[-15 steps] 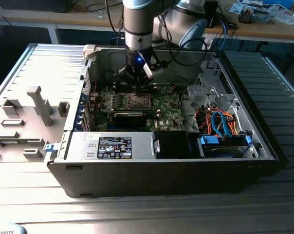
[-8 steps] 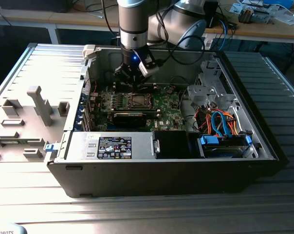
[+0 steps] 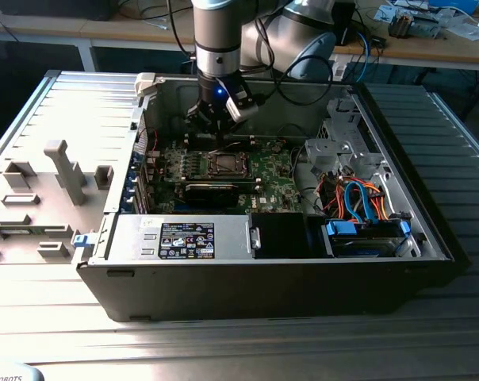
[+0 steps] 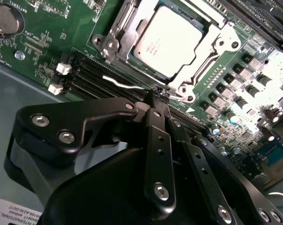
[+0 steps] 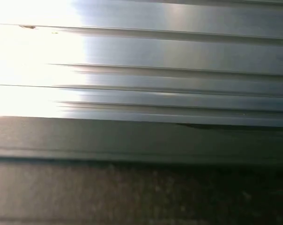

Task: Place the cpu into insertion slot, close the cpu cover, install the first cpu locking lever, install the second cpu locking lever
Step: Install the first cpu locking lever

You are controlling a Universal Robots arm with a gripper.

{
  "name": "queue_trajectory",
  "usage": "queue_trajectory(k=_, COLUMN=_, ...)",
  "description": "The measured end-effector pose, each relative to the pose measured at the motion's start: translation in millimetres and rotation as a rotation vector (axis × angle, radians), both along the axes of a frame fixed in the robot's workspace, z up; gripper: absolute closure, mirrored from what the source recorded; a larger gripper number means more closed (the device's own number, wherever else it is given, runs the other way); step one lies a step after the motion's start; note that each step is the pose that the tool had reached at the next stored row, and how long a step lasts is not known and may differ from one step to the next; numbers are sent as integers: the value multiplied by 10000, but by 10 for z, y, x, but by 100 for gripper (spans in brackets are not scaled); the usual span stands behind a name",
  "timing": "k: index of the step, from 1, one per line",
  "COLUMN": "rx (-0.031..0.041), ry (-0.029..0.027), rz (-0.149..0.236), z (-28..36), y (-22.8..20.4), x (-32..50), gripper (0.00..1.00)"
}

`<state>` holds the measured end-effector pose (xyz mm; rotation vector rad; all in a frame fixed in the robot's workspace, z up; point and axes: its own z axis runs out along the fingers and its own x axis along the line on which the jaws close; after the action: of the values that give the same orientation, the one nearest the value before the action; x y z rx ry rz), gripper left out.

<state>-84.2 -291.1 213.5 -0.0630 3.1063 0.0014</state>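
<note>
Now, in the exterior view, the arm reaches down into an open computer case [image 3: 271, 270] that lies on a ribbed metal surface [image 3: 81, 103]. Its end effector [image 3: 213, 127] hangs just above the green motherboard [image 3: 263, 171], near the far edge of the insertion slot [image 3: 224, 164]. A power supply [image 3: 180, 236] sits at the near side of the case, and a drive cage [image 3: 339, 147] with coloured cables is toward the exterior view's right.

In the second wrist view, the cpu [image 4: 168, 41] sits flat inside the insertion slot [image 4: 114, 33], and the cpu cover [image 4: 204, 51] lies closed around it, framing its silver face. A thin locking lever [image 4: 122, 84] runs beside the slot, over the dark memory slots [image 4: 94, 77]. The end effector [image 4: 161, 96] is clenched, its black fingers [image 4: 158, 140] pressed together, with the tips at the middle of this lever; whether they touch it I cannot tell.

In the first wrist view, a ribbed metal panel [image 5: 179, 70] is lit brightly at one side.
</note>
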Motion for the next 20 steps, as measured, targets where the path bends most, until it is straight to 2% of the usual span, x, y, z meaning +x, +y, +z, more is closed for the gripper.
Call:
queue_trajectory(k=2, rx=0, ry=0, rz=0, z=0, y=0, x=5, gripper=89)
queue_trajectory(k=8, rx=0, ry=11, rz=0, z=-4, y=-4, x=104, gripper=89)
queue_trajectory(k=20, rx=-1, ry=53, rz=0, z=-84, y=-4, x=295, gripper=89)
